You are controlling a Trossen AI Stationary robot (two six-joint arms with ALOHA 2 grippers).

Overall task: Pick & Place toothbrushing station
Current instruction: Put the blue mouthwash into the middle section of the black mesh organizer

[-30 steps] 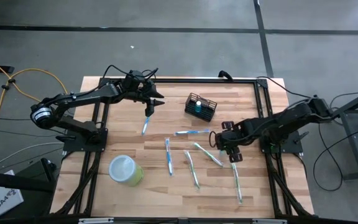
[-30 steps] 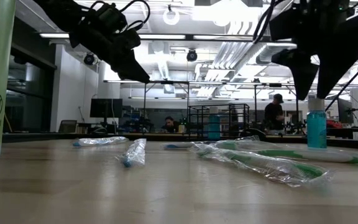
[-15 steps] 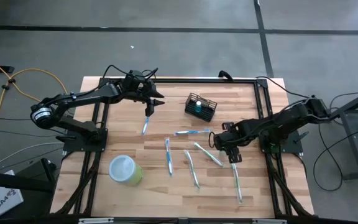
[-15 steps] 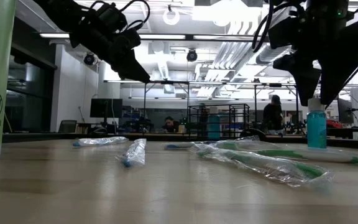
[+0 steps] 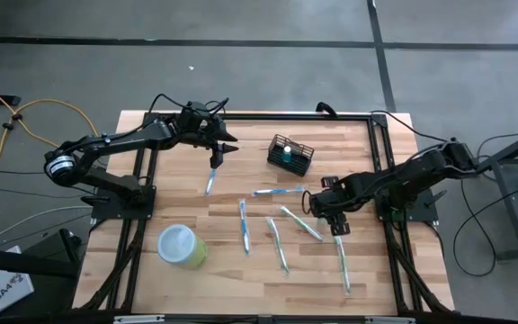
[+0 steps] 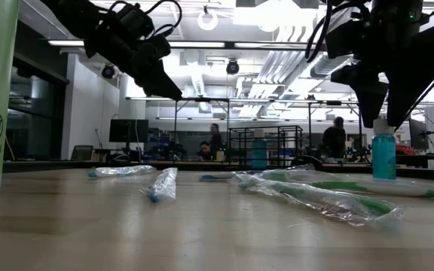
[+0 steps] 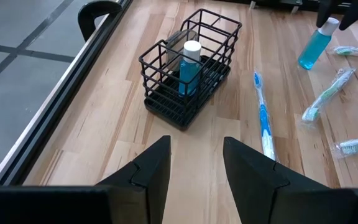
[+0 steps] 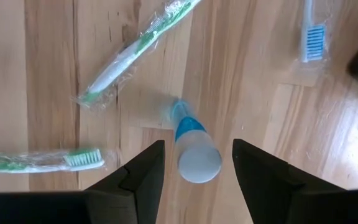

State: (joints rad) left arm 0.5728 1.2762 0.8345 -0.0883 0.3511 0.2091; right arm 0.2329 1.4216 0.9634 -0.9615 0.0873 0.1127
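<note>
The toothbrushing station (image 5: 290, 155), a small black wire basket, stands on its base at the table's far middle. A blue bottle with a white cap (image 7: 190, 65) stands upright inside it. My left gripper (image 7: 194, 163) hangs open above the table to the basket's left (image 5: 231, 144), with nothing between its fingers. My right gripper (image 8: 194, 171) points down, open, over a second blue bottle (image 8: 194, 155) that stands upright on the table. Its fingers (image 6: 373, 105) flank the bottle's white cap (image 6: 383, 125) and do not touch it.
Several wrapped toothbrushes (image 5: 277, 243) lie scattered over the middle and near right of the table. One blue toothbrush (image 7: 263, 115) lies beside the basket. A light-green cup (image 5: 183, 246) stands near the front left. A black frame (image 5: 380, 144) borders the tabletop.
</note>
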